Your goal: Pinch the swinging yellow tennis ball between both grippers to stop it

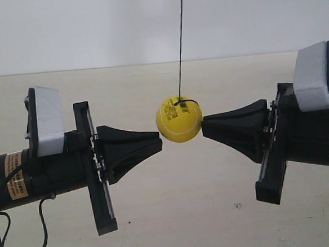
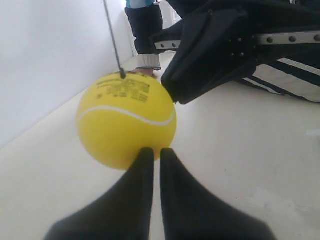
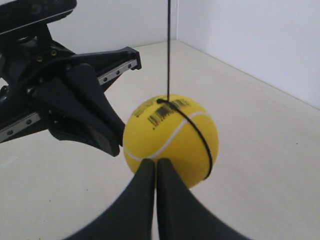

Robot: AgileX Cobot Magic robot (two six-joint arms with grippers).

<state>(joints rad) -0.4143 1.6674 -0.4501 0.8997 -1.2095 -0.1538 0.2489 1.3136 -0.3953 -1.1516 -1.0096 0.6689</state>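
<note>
— At the exterior view's left, what is that?
— That is the left gripper [image 1: 160,139]. It points level toward the middle, with a crossbar [image 1: 94,168] behind its cone and a white-grey block [image 1: 48,120] on top.
— Are its fingers apart?
— No. In the left wrist view the two fingers [image 2: 142,165] are drawn together with only a thin slit between them. Their tips sit at the near side of the ball [image 2: 125,125] and seem to touch it.
— Where does the ball hang?
— It hangs on a string [image 1: 180,43] that slants slightly, above the table [image 1: 176,213] and between the two cones, with a white wall [image 1: 90,27] behind. Black print and a barcode sit on its upper part, and a white seam curves across it. The string loops down the side that faces the right arm.
— And on the right?
— The right gripper [image 1: 203,125] comes in tilted a little, with its tip against the ball. In the right wrist view its fingers [image 3: 145,175] are also closed against each other, with nothing held between them. The ball sits between the two tips, one cone on each side.
</note>
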